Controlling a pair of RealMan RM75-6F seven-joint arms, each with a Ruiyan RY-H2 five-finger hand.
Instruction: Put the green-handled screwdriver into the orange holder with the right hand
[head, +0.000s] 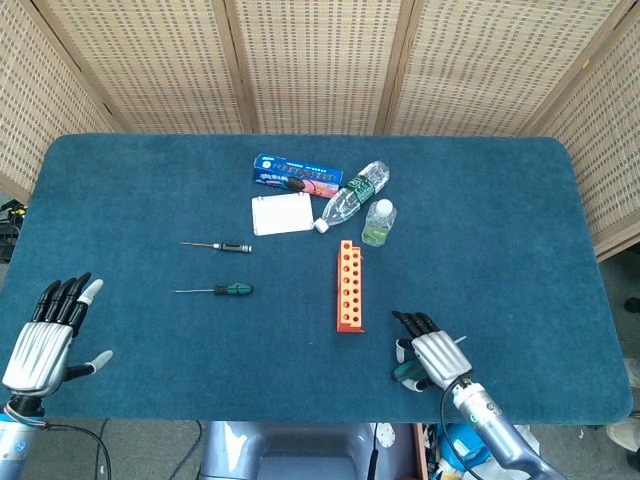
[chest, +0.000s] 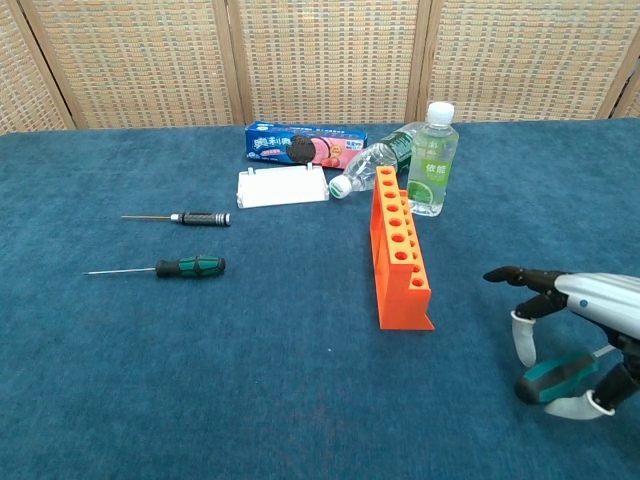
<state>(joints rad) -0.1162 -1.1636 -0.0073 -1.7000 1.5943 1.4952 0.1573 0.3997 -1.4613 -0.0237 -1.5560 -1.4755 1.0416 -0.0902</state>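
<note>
My right hand hovers low over the near right of the table and grips a green-handled screwdriver, handle pointing left, with the thin shaft tip poking out to the right. The orange holder, a long block with a row of holes, stands a short way to the left of that hand and beyond it. A second green-and-black-handled screwdriver lies flat on the cloth at centre left. My left hand rests open at the near left edge, holding nothing.
A black-handled screwdriver lies behind the green one. Behind the holder are a white box, a blue cookie packet, a lying bottle and an upright bottle. Wicker screens enclose the table's far side.
</note>
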